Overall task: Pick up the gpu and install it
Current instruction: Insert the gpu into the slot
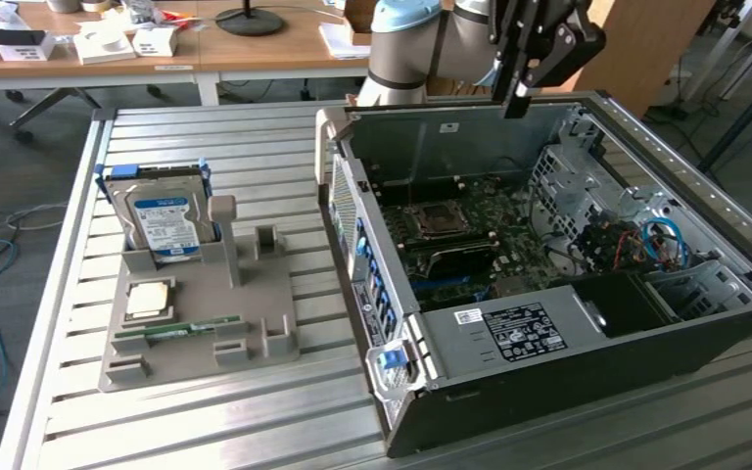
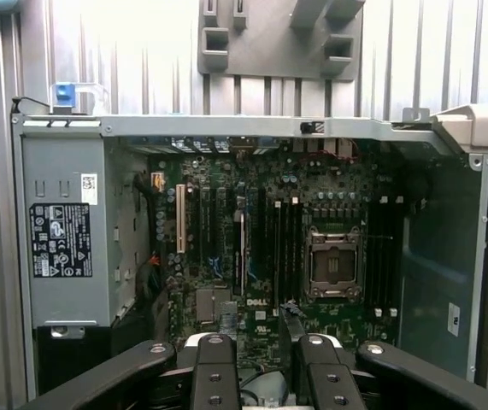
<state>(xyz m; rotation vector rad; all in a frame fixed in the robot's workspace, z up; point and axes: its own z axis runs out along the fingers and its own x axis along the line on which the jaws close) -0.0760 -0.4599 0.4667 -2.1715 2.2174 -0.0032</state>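
Above the open computer case, nothing within the end effector's grip

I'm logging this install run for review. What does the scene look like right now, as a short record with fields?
tool: above the open computer case, part open and empty
gpu: dark card upright inside the computer case
computer case: lying on its side, panel off, motherboard exposed
parts holder: grey, beside the case on the exterior view's left
hard drive: upright in the holder
memory stick: standing on its long edge in the holder
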